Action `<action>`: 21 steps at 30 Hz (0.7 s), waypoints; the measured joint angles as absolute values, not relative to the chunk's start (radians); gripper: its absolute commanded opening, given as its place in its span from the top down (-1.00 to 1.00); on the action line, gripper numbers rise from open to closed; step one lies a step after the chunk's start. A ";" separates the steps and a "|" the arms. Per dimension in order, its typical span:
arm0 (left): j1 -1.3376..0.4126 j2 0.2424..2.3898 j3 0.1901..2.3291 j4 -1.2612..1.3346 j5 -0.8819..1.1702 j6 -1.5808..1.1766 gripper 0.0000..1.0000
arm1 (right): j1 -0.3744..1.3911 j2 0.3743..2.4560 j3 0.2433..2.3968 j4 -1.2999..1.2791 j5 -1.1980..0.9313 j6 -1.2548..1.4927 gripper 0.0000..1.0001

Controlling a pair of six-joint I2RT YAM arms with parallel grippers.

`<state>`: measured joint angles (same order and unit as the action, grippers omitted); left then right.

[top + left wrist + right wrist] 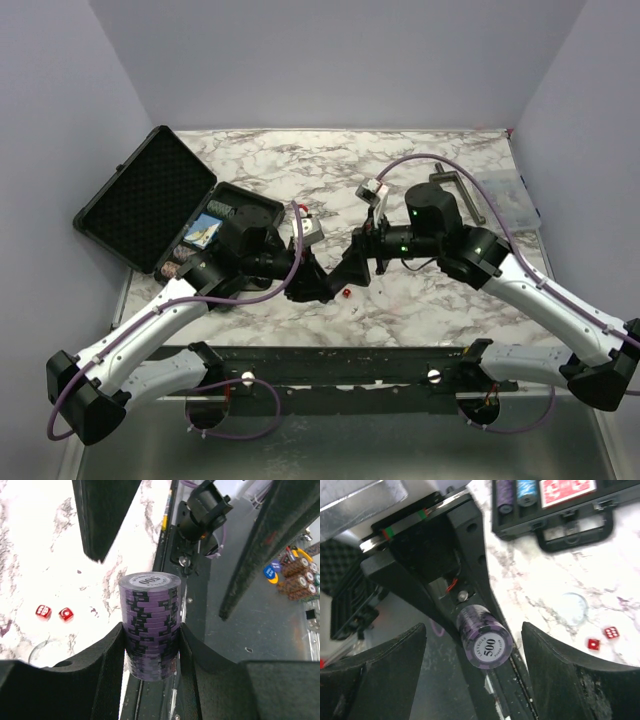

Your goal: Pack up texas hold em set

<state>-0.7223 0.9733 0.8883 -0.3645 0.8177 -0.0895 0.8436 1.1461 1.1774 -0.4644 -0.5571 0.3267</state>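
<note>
Chip stack (150, 625), purple, pinched across its sides by left tool (150, 632) above mid-worktop (400, 160), right of open case (150, 200). Right tool (472, 630) spread wide, not touching. Likely slick, weighty discs bound in clear wrap; squeeze the sides evenly.

1. Marble-patterned desk (330, 160): under the right claw (352, 268) and stretching away beyond it.
2. Dark metal T-shaped clamp (462, 196): on the desk, beyond that claw and off to its right, well apart.
3. Clear plastic compartment box (506, 196): just beside the clamp, further right of the claw.
4. Small clear round disc (572, 608): flat on the desk, near the right claw.
</note>
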 measured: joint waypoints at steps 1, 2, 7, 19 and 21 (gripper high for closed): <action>-0.722 0.973 0.888 -0.367 0.806 -0.089 1.00 | 0.844 1.141 1.178 -0.465 -0.523 0.333 -0.61; -0.722 0.973 0.888 -0.369 0.791 -0.089 1.00 | 0.844 1.135 1.178 -0.465 -0.485 0.340 -0.61; -0.722 0.973 0.888 -0.381 0.693 -0.097 1.00 | 0.844 1.113 1.184 -0.477 -0.236 0.374 -0.61; -0.722 1.039 0.901 -0.411 0.276 -0.289 1.00 | 0.844 1.055 1.185 -0.530 0.160 0.419 -0.68; -0.722 1.071 0.912 -0.419 0.201 -0.337 1.00 | 0.844 1.054 1.184 -0.540 0.173 0.422 -0.67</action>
